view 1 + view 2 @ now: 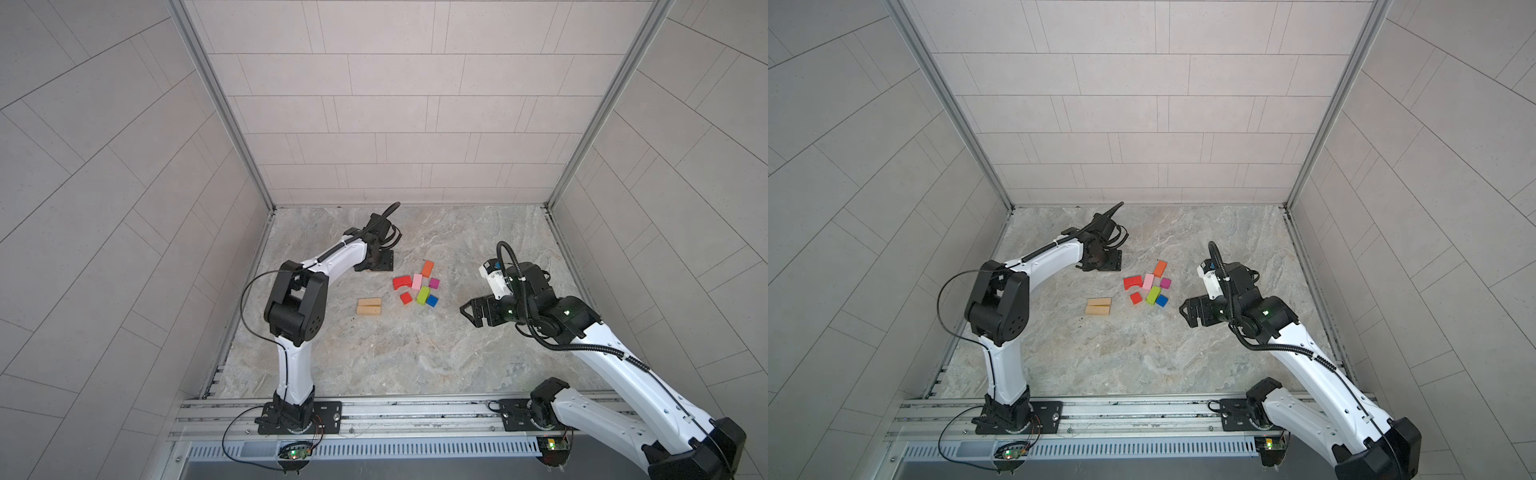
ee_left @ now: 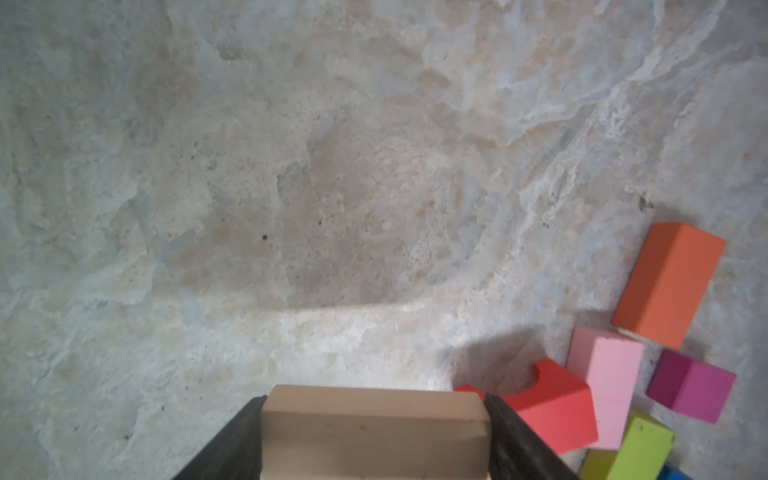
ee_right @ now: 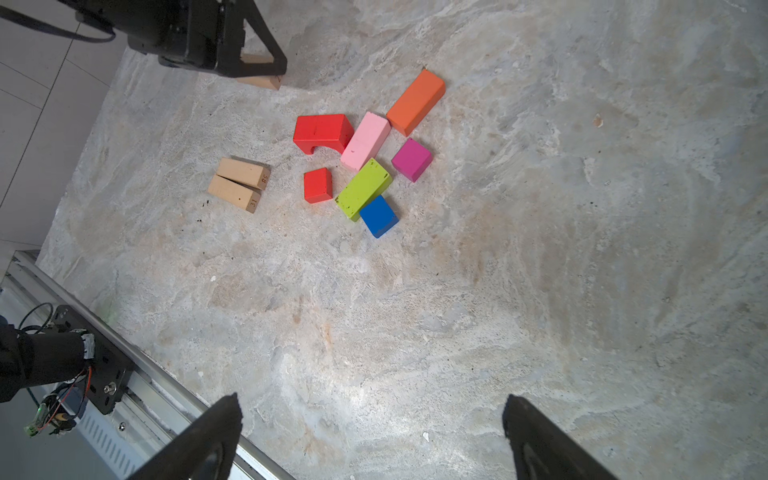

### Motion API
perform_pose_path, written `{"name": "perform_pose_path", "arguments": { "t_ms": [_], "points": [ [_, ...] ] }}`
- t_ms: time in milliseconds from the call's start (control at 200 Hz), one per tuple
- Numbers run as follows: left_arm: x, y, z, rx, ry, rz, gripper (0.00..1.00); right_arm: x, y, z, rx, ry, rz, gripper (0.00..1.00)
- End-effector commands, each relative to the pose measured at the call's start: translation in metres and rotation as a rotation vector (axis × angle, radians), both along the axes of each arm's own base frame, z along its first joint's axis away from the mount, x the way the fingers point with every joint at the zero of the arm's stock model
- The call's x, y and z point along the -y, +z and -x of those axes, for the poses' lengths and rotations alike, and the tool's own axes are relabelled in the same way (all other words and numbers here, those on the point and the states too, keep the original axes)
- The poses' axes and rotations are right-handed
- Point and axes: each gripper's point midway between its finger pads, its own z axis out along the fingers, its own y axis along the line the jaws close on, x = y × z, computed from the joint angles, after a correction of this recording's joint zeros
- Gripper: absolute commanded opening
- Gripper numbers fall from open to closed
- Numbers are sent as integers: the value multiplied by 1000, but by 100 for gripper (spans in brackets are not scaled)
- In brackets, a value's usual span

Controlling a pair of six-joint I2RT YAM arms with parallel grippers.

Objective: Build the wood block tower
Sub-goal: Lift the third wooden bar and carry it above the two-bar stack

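My left gripper (image 2: 376, 399) is shut on a plain tan bar (image 2: 374, 432), one jaw on each end; the right wrist view shows that bar (image 3: 262, 81) low over the table at the back left. In both top views this gripper (image 1: 380, 262) sits behind and to the left of the loose wood blocks. Two tan bars (image 1: 369, 306) lie side by side. Right of them are the red arch (image 1: 402, 282), pink oblong (image 1: 417, 281), orange oblong (image 1: 427, 268), magenta cube (image 1: 434, 283), lime oblong (image 1: 423, 294), blue cube (image 1: 432, 301) and red cube (image 1: 406, 298). No tower is in view. My right gripper (image 1: 469, 311) hangs open and empty, right of the blocks.
The marbled table (image 1: 395, 357) is closed in by tiled walls at the left, back and right. An aluminium rail (image 1: 374, 415) with both arm bases runs along the front edge. The left arm's elbow (image 1: 295, 307) stands left of the two tan bars.
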Motion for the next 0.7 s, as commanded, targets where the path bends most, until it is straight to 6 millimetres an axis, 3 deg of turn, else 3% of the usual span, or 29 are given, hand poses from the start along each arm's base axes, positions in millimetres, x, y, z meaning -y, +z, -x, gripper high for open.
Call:
{"name": "perform_pose_path", "arguments": {
  "t_ms": [0,235,425,691],
  "points": [
    [-6,17,20,18,14,7,70,-1,-3,-1,-3,0,-6,99],
    [-26,28,74,27,35,16,70,-6,-5,-6,-8,8,-18,99],
    [-35,14,115,-9,37,1,70,-12,-4,-11,-12,7,-45,99],
    [-35,-6,152,-24,21,-23,71,-15,-2,-14,-12,6,-57,99]
  ]
}}
